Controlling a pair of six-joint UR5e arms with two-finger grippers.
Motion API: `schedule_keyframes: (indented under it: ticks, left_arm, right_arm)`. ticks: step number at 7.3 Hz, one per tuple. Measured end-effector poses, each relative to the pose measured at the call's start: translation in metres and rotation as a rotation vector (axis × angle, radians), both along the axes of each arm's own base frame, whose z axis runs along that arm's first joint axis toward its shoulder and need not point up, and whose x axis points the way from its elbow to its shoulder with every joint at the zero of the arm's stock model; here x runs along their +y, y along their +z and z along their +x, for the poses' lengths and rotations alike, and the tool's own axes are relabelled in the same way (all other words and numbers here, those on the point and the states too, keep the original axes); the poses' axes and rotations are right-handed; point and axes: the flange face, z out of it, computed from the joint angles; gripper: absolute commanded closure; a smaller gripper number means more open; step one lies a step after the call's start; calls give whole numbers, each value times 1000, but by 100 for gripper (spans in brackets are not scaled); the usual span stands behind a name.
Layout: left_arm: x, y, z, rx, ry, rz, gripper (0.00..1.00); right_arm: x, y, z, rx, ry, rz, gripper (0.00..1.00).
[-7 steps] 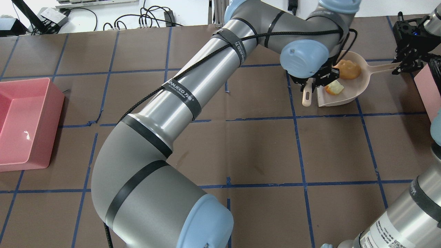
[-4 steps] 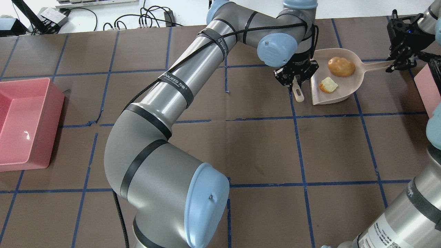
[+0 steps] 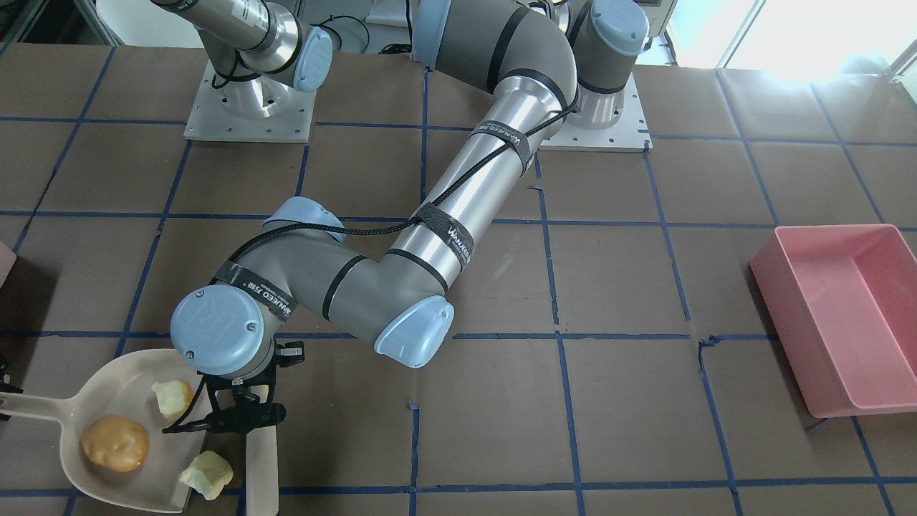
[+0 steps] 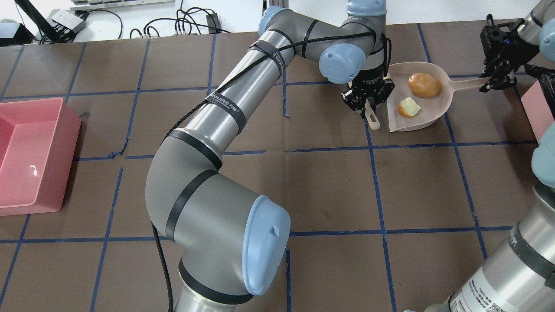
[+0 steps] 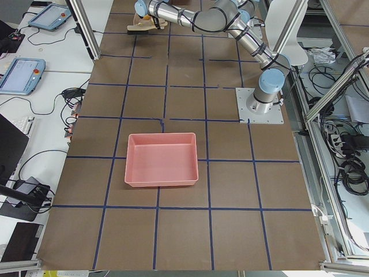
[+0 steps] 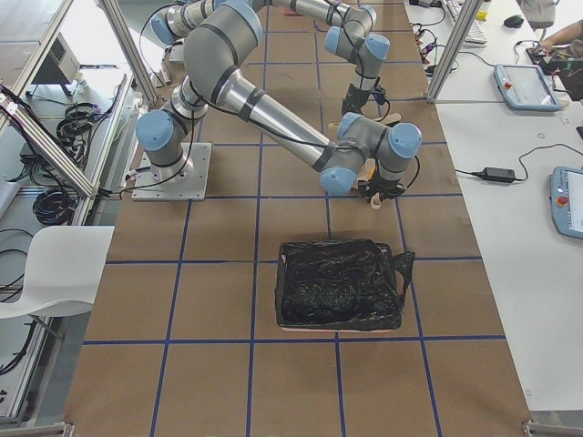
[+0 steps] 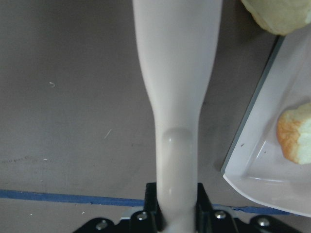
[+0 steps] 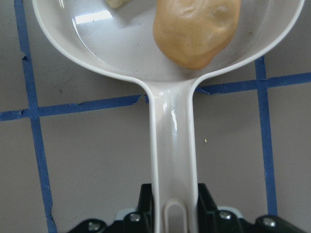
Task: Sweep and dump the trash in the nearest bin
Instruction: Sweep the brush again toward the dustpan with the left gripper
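A beige dustpan (image 4: 427, 117) lies on the table at the far right, and my right gripper (image 4: 492, 82) is shut on its handle (image 8: 172, 145). In the pan are the tan-orange potato-shaped lump (image 4: 424, 85) and a pale bitten chunk (image 4: 409, 107). Another pale chunk (image 3: 206, 474) sits at the pan's open lip, next to the beige sweeper (image 3: 261, 466). My left gripper (image 4: 367, 105) is shut on the sweeper's handle (image 7: 177, 97), just left of the pan's mouth. The bin (image 4: 537, 106) shows only as a pale pink corner at the right edge.
A large pink rectangular tub (image 4: 26, 147) stands at the table's far left. In the exterior right view a black bag (image 6: 337, 284) covers a container in front of the arms. Blue tape lines (image 4: 381, 186) grid the brown table. The left arm's long links (image 4: 225, 108) span the middle.
My left gripper has lowered the sweeper just left of the dustpan's mouth. The dustpan and right gripper have shifted slightly left and farther away.
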Motion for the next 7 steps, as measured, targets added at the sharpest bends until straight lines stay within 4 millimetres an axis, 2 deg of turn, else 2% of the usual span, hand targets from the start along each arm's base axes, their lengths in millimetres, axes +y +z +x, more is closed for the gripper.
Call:
schedule_keyframes:
  ticks: [2, 3, 5, 7]
  left_arm:
    - [6, -6, -6, 11, -117, -11, 100]
    - [15, -9, -15, -5, -161, -23, 100]
    - [37, -14, -38, -38, -236, -46, 100]
    - [70, -13, -70, -51, -322, -73, 100]
  right_arm:
    - [0, -1, 0, 3, -2, 2, 100]
    - [0, -1, -1, 4, -3, 3, 100]
    - [1, -2, -1, 3, -3, 4, 100]
    - [1, -2, -1, 3, -3, 5, 100]
